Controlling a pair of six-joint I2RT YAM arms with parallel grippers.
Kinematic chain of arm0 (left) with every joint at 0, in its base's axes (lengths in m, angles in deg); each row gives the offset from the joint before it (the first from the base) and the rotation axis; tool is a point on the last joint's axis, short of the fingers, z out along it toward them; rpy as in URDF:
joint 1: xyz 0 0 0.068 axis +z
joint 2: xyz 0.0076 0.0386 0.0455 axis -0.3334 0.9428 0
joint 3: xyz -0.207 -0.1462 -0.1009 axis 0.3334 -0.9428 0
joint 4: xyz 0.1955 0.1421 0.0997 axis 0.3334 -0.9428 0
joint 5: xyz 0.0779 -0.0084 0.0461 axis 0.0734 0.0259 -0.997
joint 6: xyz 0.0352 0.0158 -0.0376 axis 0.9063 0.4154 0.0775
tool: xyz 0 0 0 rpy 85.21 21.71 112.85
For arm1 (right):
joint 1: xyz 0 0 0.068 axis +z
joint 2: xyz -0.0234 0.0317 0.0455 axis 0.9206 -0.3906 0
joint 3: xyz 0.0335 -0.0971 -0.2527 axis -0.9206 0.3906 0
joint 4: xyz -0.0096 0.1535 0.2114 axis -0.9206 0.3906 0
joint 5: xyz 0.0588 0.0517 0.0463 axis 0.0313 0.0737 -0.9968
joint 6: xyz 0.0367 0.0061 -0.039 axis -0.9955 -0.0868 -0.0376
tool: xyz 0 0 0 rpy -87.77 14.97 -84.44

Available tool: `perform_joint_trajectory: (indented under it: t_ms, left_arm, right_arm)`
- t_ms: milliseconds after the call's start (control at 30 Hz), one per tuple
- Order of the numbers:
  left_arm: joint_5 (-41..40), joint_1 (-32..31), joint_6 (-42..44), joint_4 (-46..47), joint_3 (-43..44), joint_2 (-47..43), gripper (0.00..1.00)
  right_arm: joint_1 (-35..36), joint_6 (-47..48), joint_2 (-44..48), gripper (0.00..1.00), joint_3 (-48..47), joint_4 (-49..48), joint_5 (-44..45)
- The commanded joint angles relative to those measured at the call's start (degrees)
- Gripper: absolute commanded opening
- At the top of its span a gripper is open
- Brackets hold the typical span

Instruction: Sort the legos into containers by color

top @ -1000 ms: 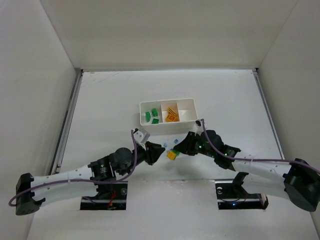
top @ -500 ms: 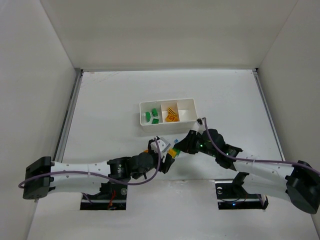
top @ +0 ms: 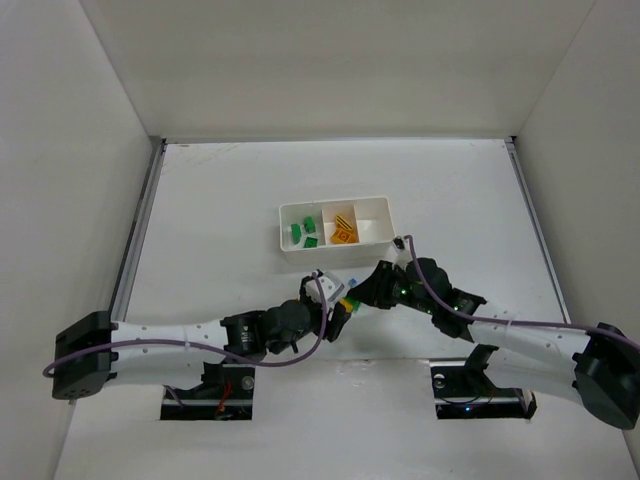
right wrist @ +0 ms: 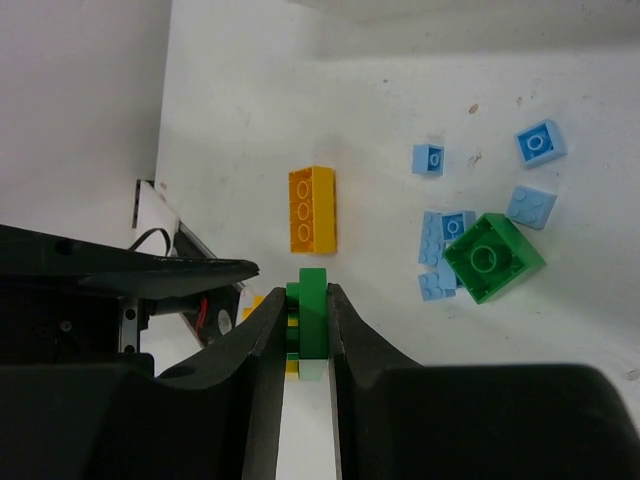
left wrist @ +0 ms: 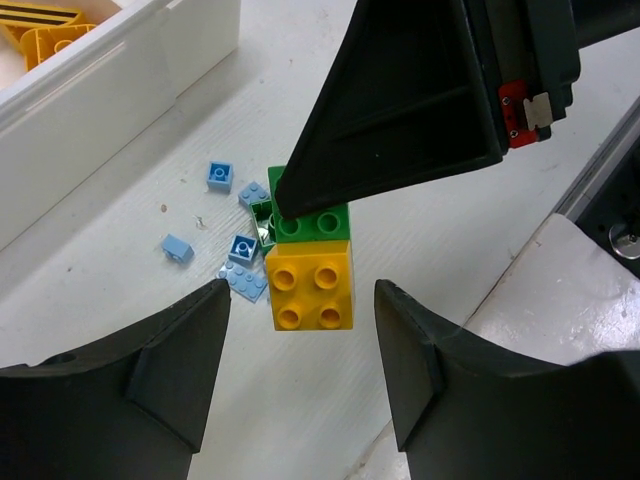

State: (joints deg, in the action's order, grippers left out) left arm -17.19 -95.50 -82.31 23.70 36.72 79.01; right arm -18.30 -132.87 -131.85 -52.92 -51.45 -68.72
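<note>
My right gripper is shut on a green brick that has a yellow brick stuck to it, both held above the table. In the left wrist view the green brick sits between the right fingers. My left gripper is open, its jaws on either side just short of the yellow brick. A loose yellow brick, an upturned green brick and several blue bricks lie on the table. The white tray holds green bricks and yellow bricks.
Both grippers meet near the table's front centre, left and right, just in front of the tray. The tray wall shows at the upper left of the left wrist view. White walls enclose the table.
My left arm has swung right and brought its open gripper up to the bricks held by my right gripper. The right arm has barely moved.
</note>
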Motion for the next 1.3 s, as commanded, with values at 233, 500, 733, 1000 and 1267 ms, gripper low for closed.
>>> perform_joint_trajectory:
  t_ms: [233, 500, 733, 1000, 1267]
  left_arm:
    - [3.95, 1.72, 0.42, 5.54, 1.98, 1.12, 0.47]
    - [5.72, 2.16, 0.25, 5.80, 1.98, 1.39, 0.16]
    - [5.10, 2.86, -0.45, 4.14, 0.49, -6.24, 0.08]
    - [5.36, 5.23, -3.01, 0.80, -1.09, -18.47, 0.08]
    - [-1.92, 9.45, -3.01, 0.09, -2.32, -23.48, 0.09]
  right_arm:
    - [-0.06, 0.36, 2.14, 0.19, -2.48, -1.49, -0.79]
    - [-0.06, 0.36, 2.93, 0.19, -1.78, -1.75, -0.71]
    - [-1.90, 1.07, 4.16, 0.19, -0.03, -1.49, 0.35]
    - [-4.28, 2.47, 2.49, 0.19, -1.07, -1.49, 0.44]
    - [-4.28, 7.82, -6.01, 0.19, -13.44, -2.19, 2.89]
